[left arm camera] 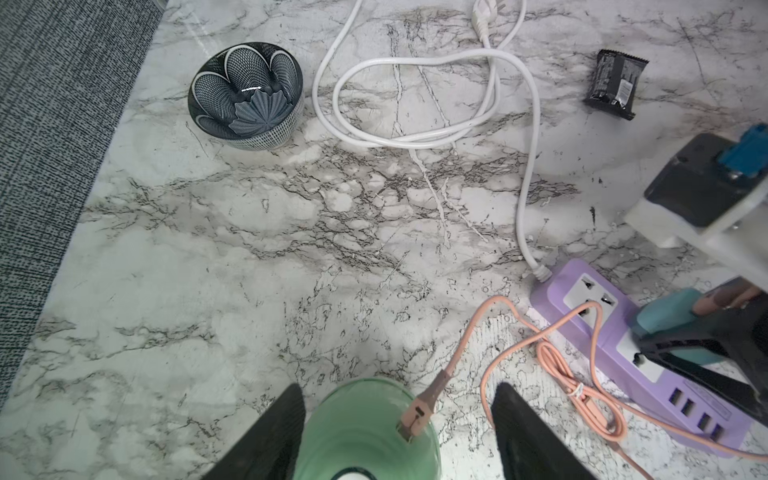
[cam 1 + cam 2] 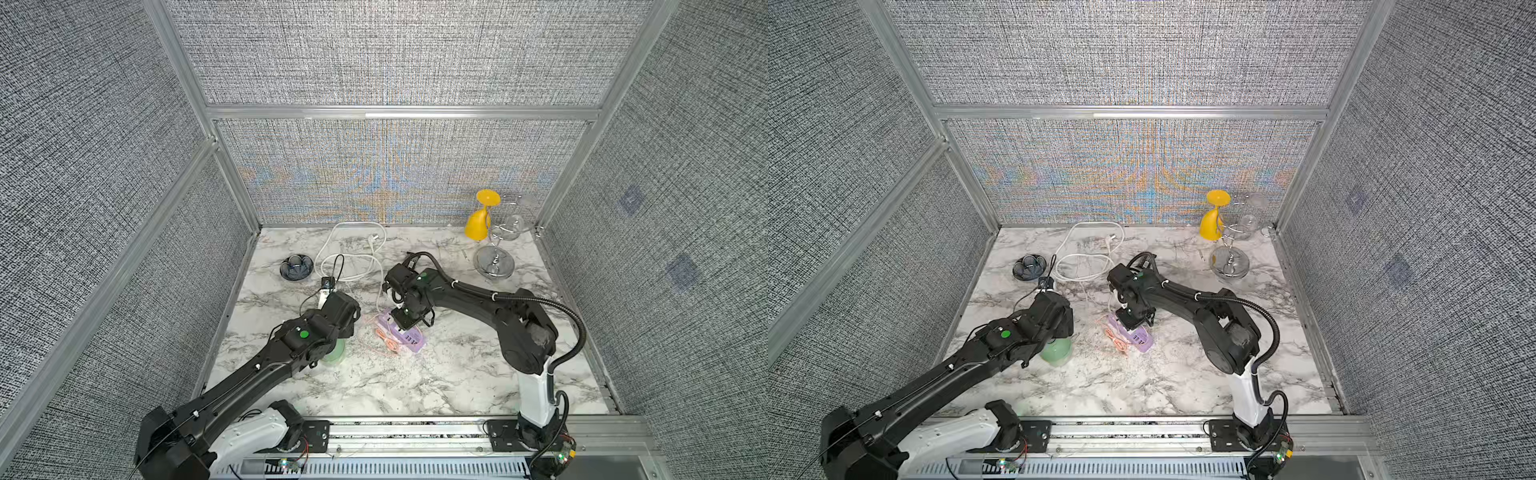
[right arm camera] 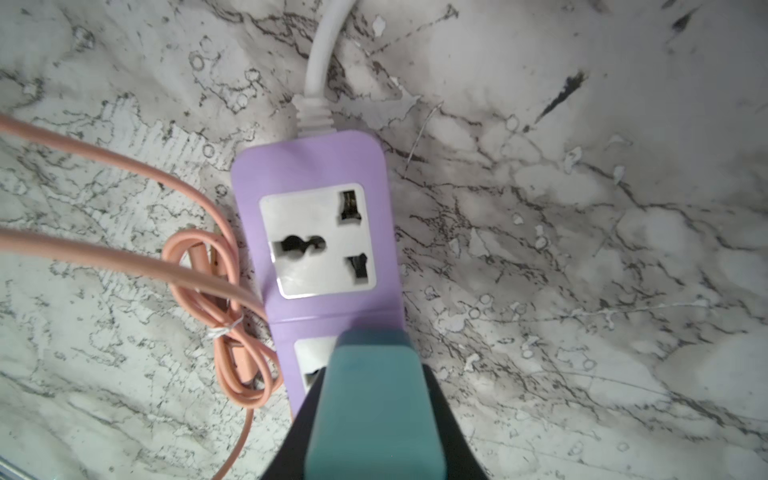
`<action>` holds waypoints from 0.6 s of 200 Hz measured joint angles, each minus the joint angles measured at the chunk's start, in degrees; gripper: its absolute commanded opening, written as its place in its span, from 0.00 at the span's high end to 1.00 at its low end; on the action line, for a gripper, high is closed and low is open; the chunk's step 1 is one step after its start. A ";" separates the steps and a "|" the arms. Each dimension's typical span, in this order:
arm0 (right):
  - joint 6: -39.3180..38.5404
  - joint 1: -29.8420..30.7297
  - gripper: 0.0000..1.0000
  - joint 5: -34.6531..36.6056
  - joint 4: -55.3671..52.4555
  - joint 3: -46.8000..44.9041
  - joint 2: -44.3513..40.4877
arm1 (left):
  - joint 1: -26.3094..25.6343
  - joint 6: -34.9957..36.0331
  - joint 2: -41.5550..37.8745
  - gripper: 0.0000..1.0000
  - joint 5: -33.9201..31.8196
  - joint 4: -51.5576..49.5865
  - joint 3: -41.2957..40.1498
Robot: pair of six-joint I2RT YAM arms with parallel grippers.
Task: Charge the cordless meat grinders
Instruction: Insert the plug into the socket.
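Down on the marble tabletop (image 2: 415, 386) between grey walls (image 2: 395, 54), left claw (image 1: 399, 392) gapes, right claw (image 3: 374, 376) pinches charger (image 3: 374, 424).

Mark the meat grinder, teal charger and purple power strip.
meat grinder (image 1: 353, 419): left wrist view, green dome's side.
teal charger (image 3: 374, 399): right wrist view, its upper face.
purple power strip (image 3: 316, 216): right wrist view, free socket's white face.

Grinder (image 1: 357, 432) sits between the fingers of the left gripper (image 1: 400, 390), bowl (image 1: 257, 139) well ahead. Charger (image 3: 370, 407) sits in the right gripper (image 3: 372, 382), over the power strip (image 3: 316, 166), cable (image 3: 124, 259) just beside.
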 measured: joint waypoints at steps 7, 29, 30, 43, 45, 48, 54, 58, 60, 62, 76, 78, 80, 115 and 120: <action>0.02 0.00 0.82 0.00 -0.22 0.00 -0.04 | 0.00 0.00 0.11 0.27 0.02 0.04 0.00; 0.33 0.00 0.76 0.00 -0.48 -0.20 -0.28 | 0.00 0.00 0.35 0.27 0.04 0.13 0.00; 0.35 0.00 0.76 0.00 -0.48 -0.22 -0.28 | 0.00 0.00 0.37 0.27 0.04 0.13 0.00; 0.44 -0.02 0.75 -0.02 -0.28 -0.72 -0.61 | 0.00 0.02 0.50 0.27 0.04 0.28 0.00; 0.44 -0.02 0.75 -0.02 -0.24 -0.79 -0.66 | 0.00 0.02 0.50 0.27 0.04 0.31 0.00; 0.46 -0.02 0.75 0.00 -0.15 -0.94 -0.72 | 0.00 0.02 0.50 0.27 0.04 0.37 0.00; 0.46 -0.02 0.76 0.00 0.17 -1.36 -1.01 | 0.00 0.02 0.57 0.27 0.04 0.46 0.00; 0.46 -0.02 0.76 -0.02 0.42 -1.64 -1.18 | 0.00 0.02 0.61 0.27 0.04 0.50 0.00; 0.48 -0.02 0.76 -0.02 0.55 -1.84 -1.31 | 0.00 0.02 0.63 0.27 0.04 0.52 0.00; 0.50 -0.02 0.76 -0.02 0.70 -2.01 -1.42 | 0.00 0.02 0.68 0.27 0.04 0.57 0.00; 0.66 -0.02 0.76 -0.02 1.97 -3.58 -2.36 | 0.00 0.02 0.98 0.27 0.04 0.76 0.00; 0.66 -0.02 0.76 -0.02 2.25 -3.89 -2.54 | 0.00 0.02 1.03 0.27 0.04 0.79 0.00; 0.68 -0.02 0.76 -0.02 2.49 -4.11 -2.64 | 0.00 0.02 1.09 0.27 0.04 0.81 0.00; 1.01 0.09 0.77 -0.13 8.87 -10.03 -5.81 | 0.00 0.15 2.38 0.27 0.33 0.87 0.11; 1.07 0.15 0.78 -0.04 9.84 -10.88 -6.27 | 0.00 0.20 2.56 0.27 0.48 0.92 0.13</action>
